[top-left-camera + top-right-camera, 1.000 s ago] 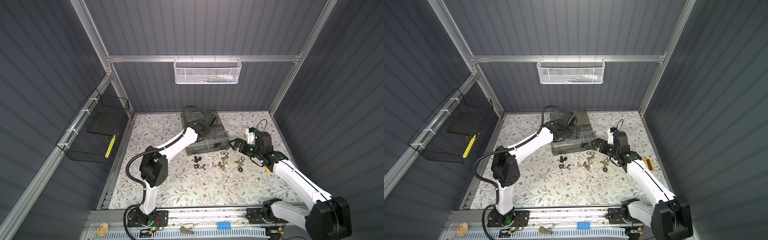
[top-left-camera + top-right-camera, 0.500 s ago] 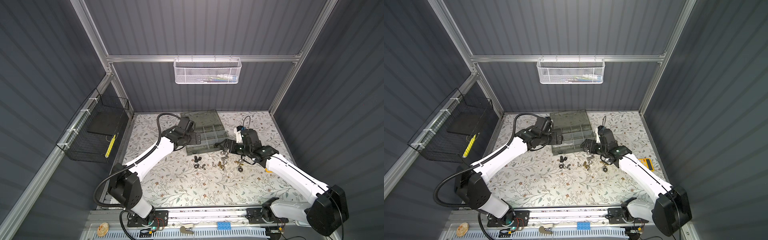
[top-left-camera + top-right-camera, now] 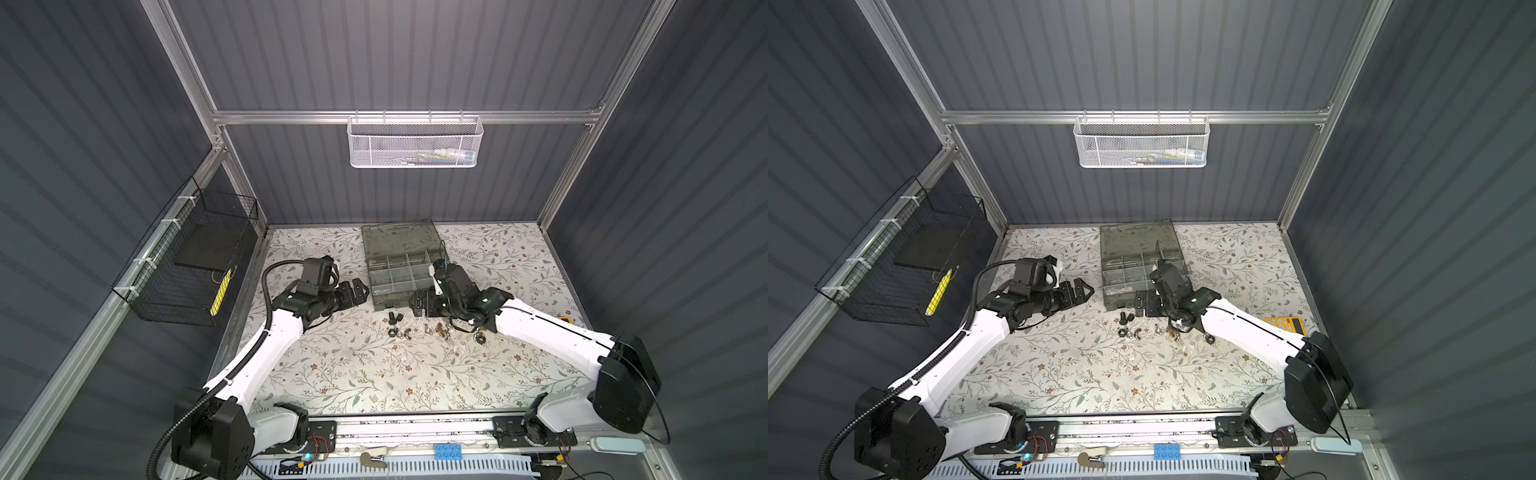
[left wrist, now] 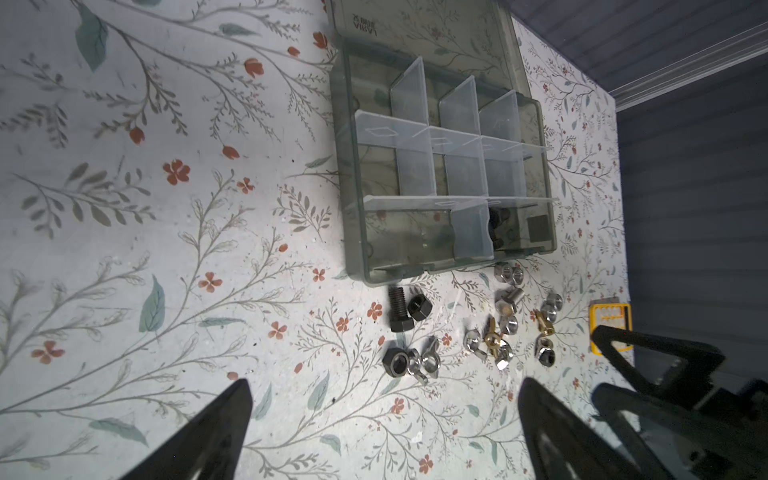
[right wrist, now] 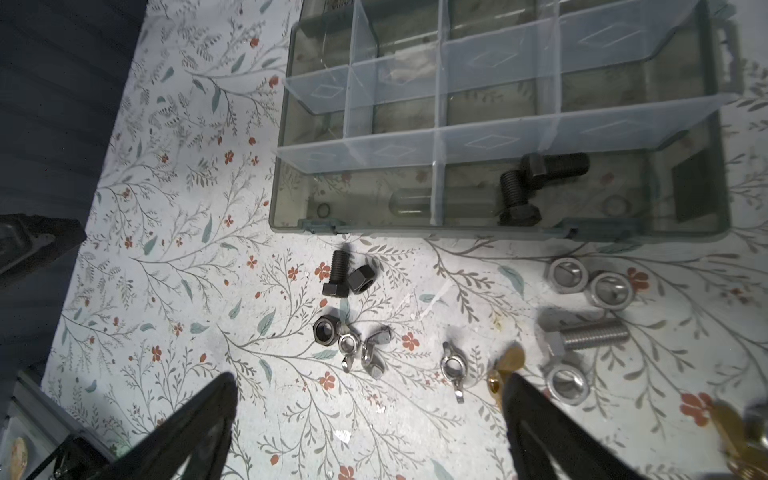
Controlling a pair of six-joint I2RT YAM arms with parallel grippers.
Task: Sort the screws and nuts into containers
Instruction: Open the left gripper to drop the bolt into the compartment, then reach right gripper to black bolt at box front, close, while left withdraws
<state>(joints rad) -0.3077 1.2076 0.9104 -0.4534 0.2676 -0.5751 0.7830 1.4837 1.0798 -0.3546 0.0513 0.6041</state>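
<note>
Left fingers (image 4: 208,432) stand wide apart with nothing between them. In both top views they hang to the left of the organiser case (image 3: 390,302), near its left wall but clear of it. The right fingers (image 5: 195,424) are spread just as wide and hold nothing. They are poised at the case's front wall, above the left half of the loose screws and nuts (image 3: 419,330) strewn on the floral tabletop (image 3: 353,374).

In the right wrist view a black bolt (image 5: 337,274) and a black hex nut (image 5: 361,278) lie touching just before the front wall, well ahead of the gap between the fingers. Closer to that gap a second black nut (image 5: 326,330) touches a pair of silver wing nuts (image 5: 368,351), with a lone silver wing nut (image 5: 453,370) beside them. A brass wing nut (image 5: 505,365) sits right at one fingertip, partly hidden by it. Beyond that finger lie a silver bolt (image 5: 586,336) and three silver nuts (image 5: 567,274).

Two black bolts (image 5: 540,178) rest inside the case, touching at an angle, in the front-row compartment on the right arm's side. The lid (image 3: 399,239) lies open behind.
</note>
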